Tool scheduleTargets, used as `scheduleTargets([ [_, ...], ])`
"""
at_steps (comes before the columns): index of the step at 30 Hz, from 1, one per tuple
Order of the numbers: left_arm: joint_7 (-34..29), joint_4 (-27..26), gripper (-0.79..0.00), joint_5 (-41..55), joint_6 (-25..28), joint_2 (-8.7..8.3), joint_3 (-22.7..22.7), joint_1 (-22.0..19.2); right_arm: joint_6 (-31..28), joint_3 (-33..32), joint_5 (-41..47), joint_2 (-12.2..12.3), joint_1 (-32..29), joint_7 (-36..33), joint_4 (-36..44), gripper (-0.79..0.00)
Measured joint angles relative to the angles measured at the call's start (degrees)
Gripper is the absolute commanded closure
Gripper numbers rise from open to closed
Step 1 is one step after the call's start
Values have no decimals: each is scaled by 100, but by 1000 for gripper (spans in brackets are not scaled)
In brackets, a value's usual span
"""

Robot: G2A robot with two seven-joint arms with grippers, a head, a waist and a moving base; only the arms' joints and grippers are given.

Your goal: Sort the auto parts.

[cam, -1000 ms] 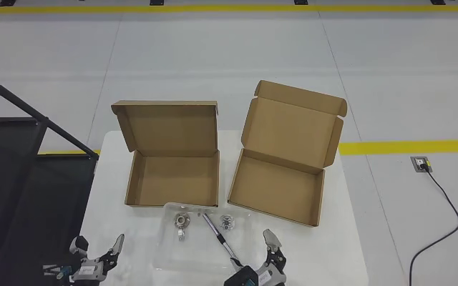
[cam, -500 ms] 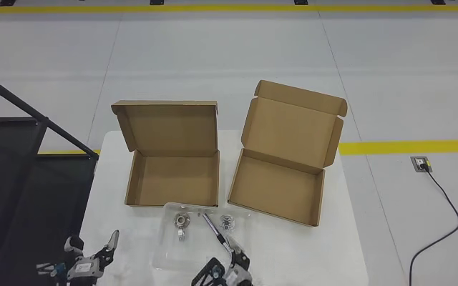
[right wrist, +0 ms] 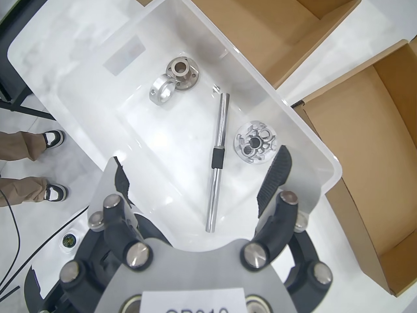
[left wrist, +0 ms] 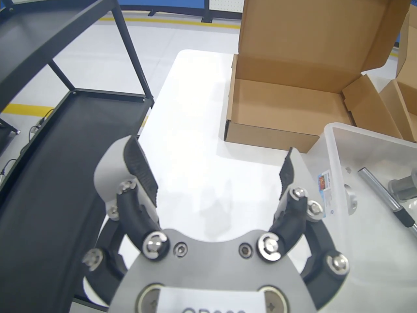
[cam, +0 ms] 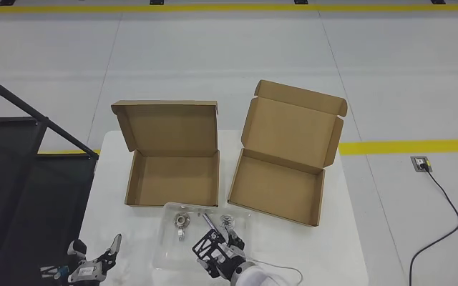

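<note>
So the right gripper (right wrist: 200,157) is hanging wide open over the near end of the clear plastic bin (right wrist: 156,151), not gripping anything. Its two ribbed black fingers (right wrist: 275,174) are sitting either side of the metal rod (right wrist: 217,161), above it and not touching it as far as I can tell.

The rod is lying flat on the bin floor, and it's wearing a black band around its middle. Just to its right, a round slotted disc (right wrist: 255,143) is lying flat, close to one finger. Over on the left side of the bin, a flanged hub (right wrist: 182,71) and a plain ring collar (right wrist: 162,89) are resting against each other, well apart from the rod.

The bin itself is sitting at the near edge of the white table (cam: 336,243). Two open cardboard boxes are standing just behind it with their lids flipped up: the left box (cam: 172,179) and the right box (cam: 275,187), side by side, both looking bare inside.

The left gripper (left wrist: 210,148) is also spread wide with nothing in it, hovering over the near left part of the table, to the left of the bin. A black shelf rack (left wrist: 49,164) is standing just off the table's left edge.
</note>
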State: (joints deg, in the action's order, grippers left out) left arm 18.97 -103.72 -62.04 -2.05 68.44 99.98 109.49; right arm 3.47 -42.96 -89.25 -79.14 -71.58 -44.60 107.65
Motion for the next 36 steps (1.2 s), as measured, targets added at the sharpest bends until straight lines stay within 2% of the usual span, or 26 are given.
scheduleTargets([
  [5,1,0,-785,0,0,0,0,0,209,134,-56,-99,104,-143,-223,-785],
  [9,1,0,-785,0,0,0,0,0,728,82,537,-262,426,-182,-738,-785],
  [16,1,0,-785,0,0,0,0,0,1933,246,931,-600,970,-172,-1620,-785],
  [20,1,0,-785,0,0,0,0,0,2086,193,1281,-710,1101,-128,-1887,-785],
  [31,1,0,-785,0,0,0,0,0,2645,100,1450,-913,1256,-130,-2284,-785],
  [33,1,0,-785,0,0,0,0,0,2702,94,1443,-949,1308,-146,-2379,-739],
  [35,1,0,-785,0,0,0,0,0,2703,84,1451,-981,1353,-143,-2457,-650],
  [36,1,0,-785,0,0,0,0,0,2698,73,1460,-994,1368,-126,-2488,-643],
])
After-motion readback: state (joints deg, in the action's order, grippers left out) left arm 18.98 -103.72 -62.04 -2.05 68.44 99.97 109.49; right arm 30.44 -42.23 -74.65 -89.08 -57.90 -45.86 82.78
